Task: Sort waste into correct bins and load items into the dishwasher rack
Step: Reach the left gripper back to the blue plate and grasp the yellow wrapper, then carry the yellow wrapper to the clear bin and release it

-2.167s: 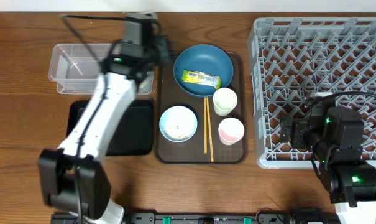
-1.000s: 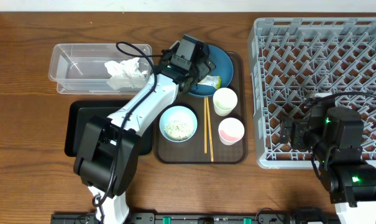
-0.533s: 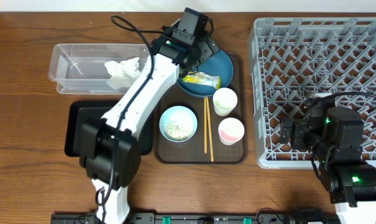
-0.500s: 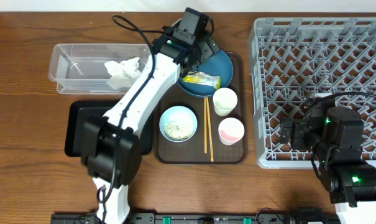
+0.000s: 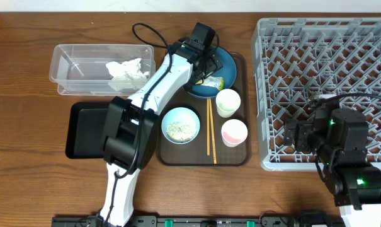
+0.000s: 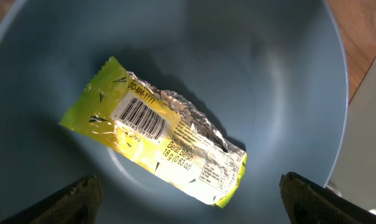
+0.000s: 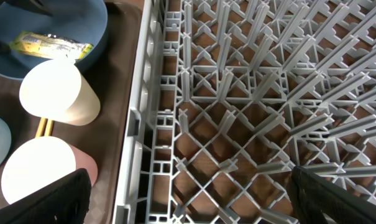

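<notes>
My left gripper [image 5: 203, 62] is open and empty, low over the dark blue plate [image 5: 227, 58]. In the left wrist view the yellow-green wrapper [image 6: 155, 148] lies on the plate [image 6: 268, 74], just ahead of the spread fingers [image 6: 192, 196]. The wrapper [image 5: 213, 81] pokes out beside the gripper in the overhead view. The crumpled napkin [image 5: 126, 70] lies in the clear tub [image 5: 70, 57]. The light blue bowl [image 5: 181, 124] holds rice. The cream cup [image 5: 228, 102], pink cup [image 5: 234, 132] and chopsticks [image 5: 210, 129] sit on the brown tray. My right gripper [image 5: 308, 136] is open and empty over the grey rack [image 5: 322, 38].
The black tray [image 5: 86, 129] lies left of the brown serving tray [image 5: 243, 157]. The right wrist view shows the rack's pegs [image 7: 237, 93], the open fingers [image 7: 188, 186], the cream cup [image 7: 57, 93], the pink cup [image 7: 41, 171] and the wrapper [image 7: 51, 45].
The napkin was let go into the clear tub. My left arm swung right from the tub to the plate and came down over the wrapper. The right arm has not moved.
</notes>
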Motion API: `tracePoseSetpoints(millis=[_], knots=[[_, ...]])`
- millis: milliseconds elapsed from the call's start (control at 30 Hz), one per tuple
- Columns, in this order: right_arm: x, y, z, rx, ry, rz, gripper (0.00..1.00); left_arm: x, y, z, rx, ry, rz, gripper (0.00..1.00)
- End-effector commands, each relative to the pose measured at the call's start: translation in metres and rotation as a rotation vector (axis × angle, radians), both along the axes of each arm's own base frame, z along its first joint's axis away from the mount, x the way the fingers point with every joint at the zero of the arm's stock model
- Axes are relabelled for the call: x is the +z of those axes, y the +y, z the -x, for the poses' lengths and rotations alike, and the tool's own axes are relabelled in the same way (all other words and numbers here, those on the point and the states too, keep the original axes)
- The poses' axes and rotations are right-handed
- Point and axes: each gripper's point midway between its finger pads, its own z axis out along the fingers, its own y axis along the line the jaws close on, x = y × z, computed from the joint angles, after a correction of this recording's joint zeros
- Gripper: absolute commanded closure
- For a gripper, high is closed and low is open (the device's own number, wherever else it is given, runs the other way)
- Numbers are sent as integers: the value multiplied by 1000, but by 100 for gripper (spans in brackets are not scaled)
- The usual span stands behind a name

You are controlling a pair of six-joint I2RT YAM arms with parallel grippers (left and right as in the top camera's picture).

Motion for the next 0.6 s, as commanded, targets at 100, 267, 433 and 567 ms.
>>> tracePoseSetpoints(millis=[100,267,433,567], knots=[[10,3,-2,4,-24,-15,1,-33,-10,0,9,52,29,5],[10,3,-2,4,-24,-15,1,-44,-11,1,13,68,23,6],[10,3,-2,4,-24,-15,1,-53,-11,3,10,83,14,19],[10,3,-2,3,-23,-15,1,-52,-13,1,9,70,21,41]])
